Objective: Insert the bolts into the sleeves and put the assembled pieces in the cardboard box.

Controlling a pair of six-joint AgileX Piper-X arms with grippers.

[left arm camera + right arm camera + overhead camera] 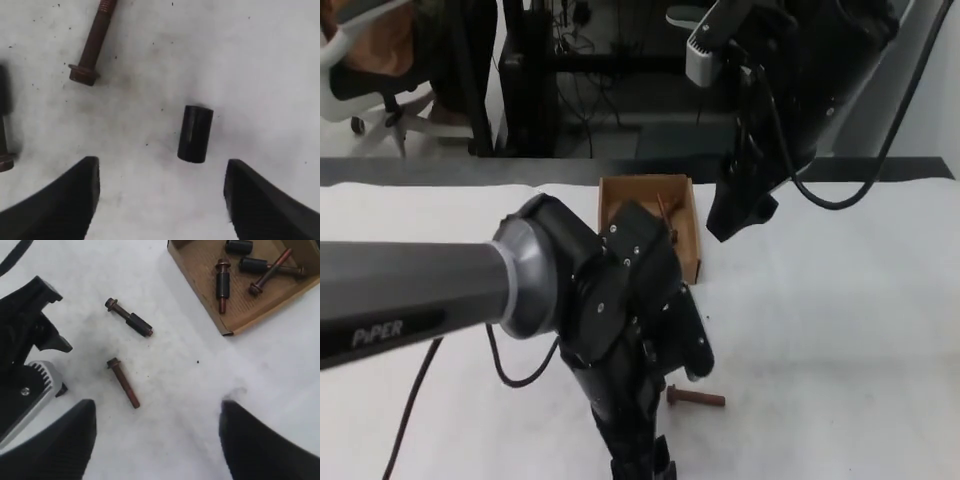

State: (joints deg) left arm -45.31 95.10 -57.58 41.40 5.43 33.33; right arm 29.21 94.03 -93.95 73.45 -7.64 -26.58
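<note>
The left claw (160,200) hangs wide open, empty, above a loose sleeve (195,134) lying on the near counter (260,60), a bolt (93,44) nearby. The sleeve is probably stiff, smooth and apt to roll, so it is best pinched across its middle. The right claw (156,440), open and empty too, hangs by the box (197,270).

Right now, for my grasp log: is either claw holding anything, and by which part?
Nothing is held. The left claw is open near the loose sleeve, not touching it; the right claw is open over the bench, clear of the loose bolt.
</note>
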